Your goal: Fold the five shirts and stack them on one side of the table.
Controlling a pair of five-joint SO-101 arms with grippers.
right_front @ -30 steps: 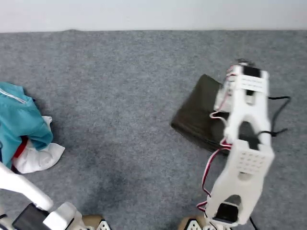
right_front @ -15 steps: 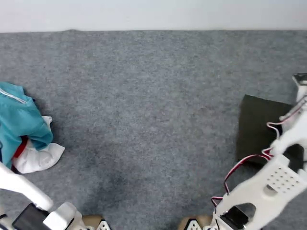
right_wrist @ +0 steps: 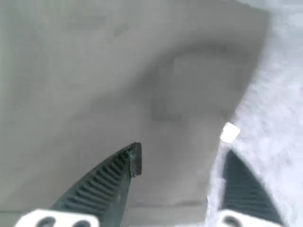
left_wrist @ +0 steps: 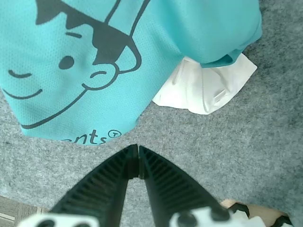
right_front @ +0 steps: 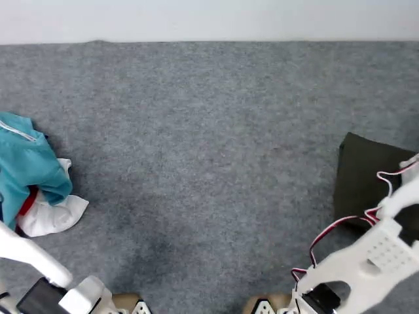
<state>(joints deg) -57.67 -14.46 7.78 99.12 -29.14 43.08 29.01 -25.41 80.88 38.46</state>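
A folded dark shirt (right_front: 366, 180) lies at the table's right edge, and the right arm (right_front: 366, 255) crosses over its near part. My right gripper (right_wrist: 184, 163) stands open just above that folded shirt (right_wrist: 118, 85), one finger on either side of its edge; a small white tag (right_wrist: 230, 132) shows there. At the far left a teal shirt (right_front: 26, 163) with a cartoon face lies crumpled over a white shirt (right_front: 55, 216). My left gripper (left_wrist: 138, 152) is shut and empty, hovering over the carpet just short of the teal shirt (left_wrist: 94, 61) and white shirt (left_wrist: 208, 85).
Grey carpet (right_front: 196, 131) covers the table, with a pale wall along the far edge. A bit of red cloth (right_front: 26, 203) peeks out between the teal and white shirts. The left arm's base (right_front: 59, 294) sits at the near left corner.
The folded dark shirt has slid from right of centre to the table's right edge, along with the right arm. The left arm and the pile at the left have not moved.
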